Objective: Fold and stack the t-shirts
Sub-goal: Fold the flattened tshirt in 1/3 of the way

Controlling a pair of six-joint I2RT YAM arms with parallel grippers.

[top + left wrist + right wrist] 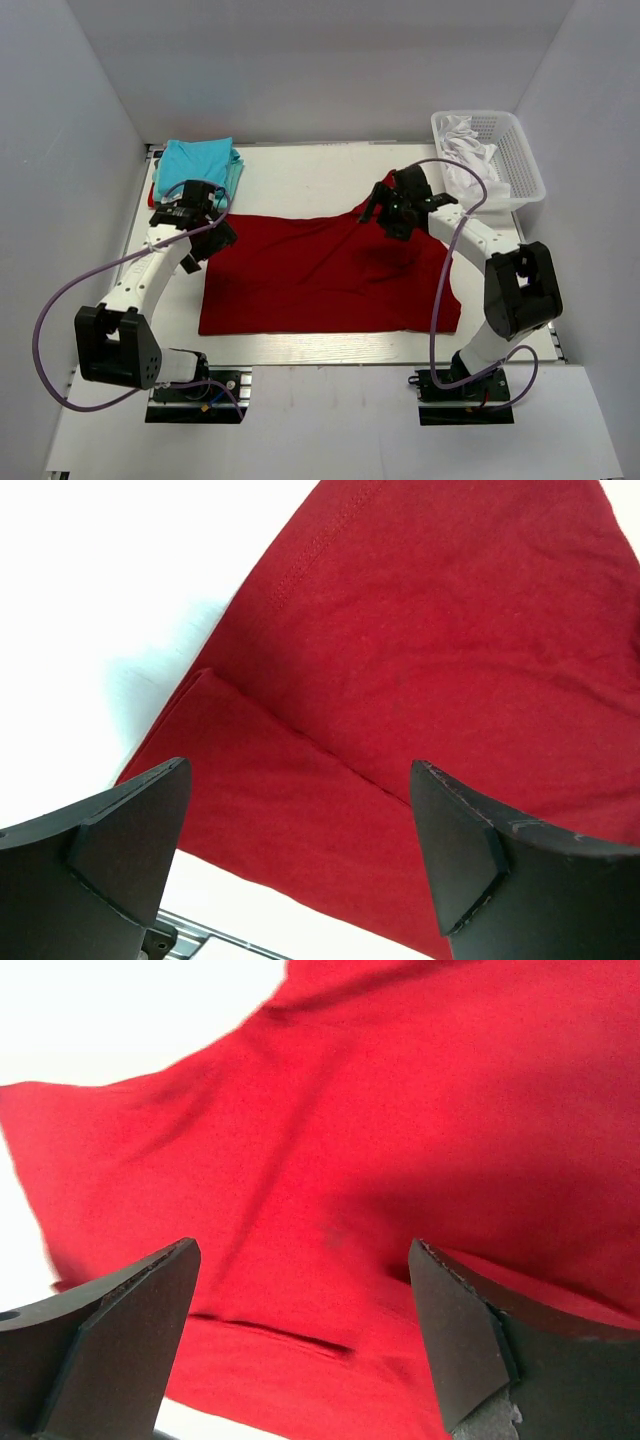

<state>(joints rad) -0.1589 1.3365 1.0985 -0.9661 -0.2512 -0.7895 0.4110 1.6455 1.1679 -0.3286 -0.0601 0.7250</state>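
Dark red t-shirt flat, long axis 9-3 o'clock.
Left gripper, right gripper released over its 10, 1 o'clock corners; table bare past 12.

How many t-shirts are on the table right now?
2 clearly: the dark red t-shirt spread flat mid-table, and a folded turquoise t-shirt at the far left corner. That pile may hide more layers underneath.

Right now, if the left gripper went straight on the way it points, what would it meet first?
Most likely the dark red t-shirt: the left gripper points down at its folded edge, jaws open, nothing between them. How far above the cloth it is, I cannot tell.
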